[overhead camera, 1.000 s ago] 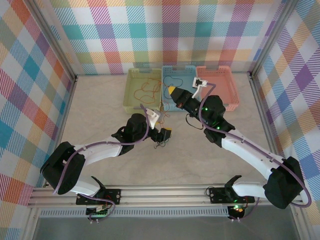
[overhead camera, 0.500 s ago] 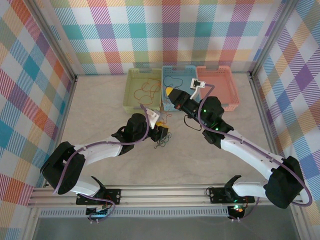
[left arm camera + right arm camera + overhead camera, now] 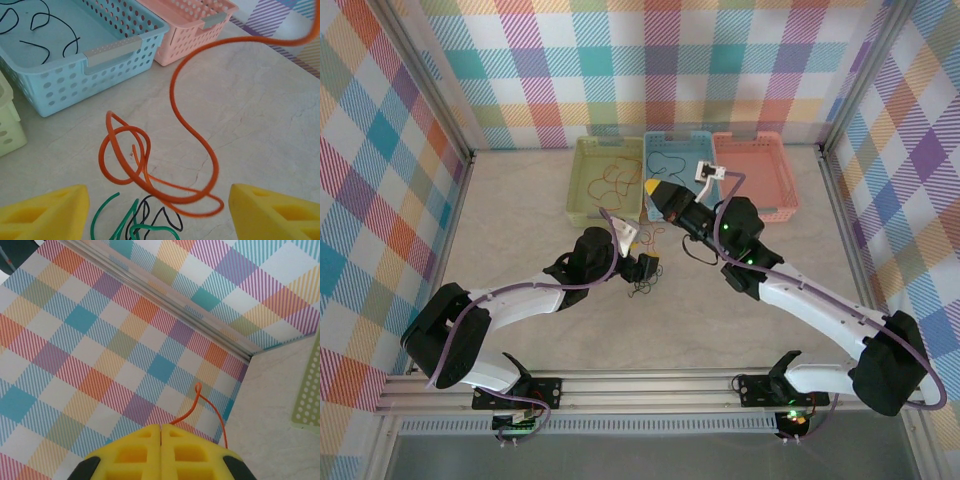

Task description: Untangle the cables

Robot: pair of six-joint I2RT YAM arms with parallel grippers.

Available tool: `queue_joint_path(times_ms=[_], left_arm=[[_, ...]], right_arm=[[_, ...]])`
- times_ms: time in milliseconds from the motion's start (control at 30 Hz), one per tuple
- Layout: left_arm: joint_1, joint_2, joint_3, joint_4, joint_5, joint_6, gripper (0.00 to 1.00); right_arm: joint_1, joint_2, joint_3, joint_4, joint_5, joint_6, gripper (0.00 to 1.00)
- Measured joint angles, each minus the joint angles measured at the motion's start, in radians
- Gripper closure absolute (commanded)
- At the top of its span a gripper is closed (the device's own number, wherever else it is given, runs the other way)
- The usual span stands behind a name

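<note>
A loose orange cable loops just above the table and rises to the upper right. Its upper end is pinched in my right gripper, which is shut and raised over the baskets. Under the loop lie a green cable and a thin black cable, a small tangle on the table. My left gripper stands open low over this tangle, its yellow fingers on either side, holding nothing.
Three baskets stand in a row at the back: yellow-green with orange cables in it, blue with black cables in it, and pink. Plaid walls close in the table. Bare tabletop lies right of the tangle.
My right gripper has moved up and to the left with the orange cable. The left gripper has stayed over the tangle, its jaws narrowing.
</note>
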Motion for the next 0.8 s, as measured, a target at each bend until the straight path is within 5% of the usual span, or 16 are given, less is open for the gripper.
queue_joint_path(times_ms=[300,800], left_arm=[[0.0,-0.002,-0.004,0.017,-0.033,-0.011,0.22],[0.0,-0.046,-0.159,0.291,-0.051,-0.003,0.27]], right_arm=[[0.046,0.0,-0.009,0.019,0.11,0.058,1.0],[0.118,0.038,0.001,0.027,0.185,0.13,1.0]])
